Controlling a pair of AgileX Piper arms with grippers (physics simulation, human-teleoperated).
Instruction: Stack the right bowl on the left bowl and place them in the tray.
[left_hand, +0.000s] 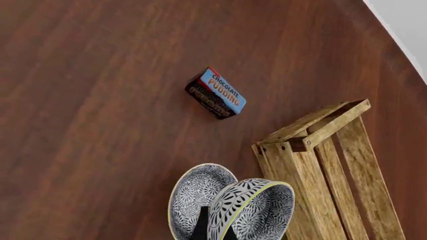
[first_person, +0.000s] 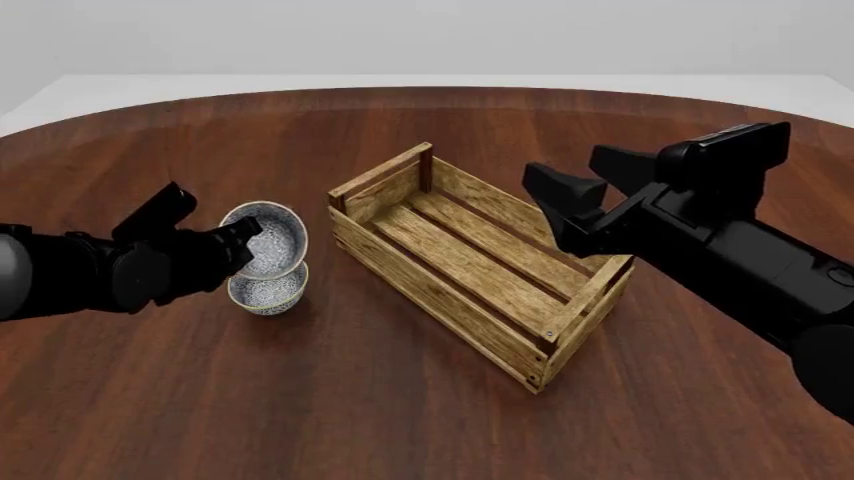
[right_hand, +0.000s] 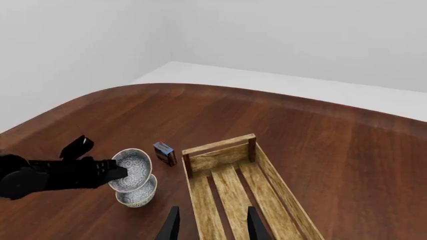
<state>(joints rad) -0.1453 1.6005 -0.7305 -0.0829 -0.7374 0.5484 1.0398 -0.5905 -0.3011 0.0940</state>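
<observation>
The left end effector (first_person: 244, 240) was closed on the rim of the upper bowl (first_person: 266, 239), holding it tilted just above the lower bowl (first_person: 268, 288), left of the tray (first_person: 470, 258). The right end effector (first_person: 561, 207) hung open above the tray's right side. Both bowls were round with a black-and-white pattern; the tray was slatted wood on the dark wooden surface (first_person: 334, 420).

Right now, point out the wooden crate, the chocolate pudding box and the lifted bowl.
wooden crate (first_person: 470, 262): front view, on a floor slat.
chocolate pudding box (left_hand: 223, 91): left wrist view, on its blue top.
lifted bowl (first_person: 272, 241): front view, on its patterned inside.
</observation>
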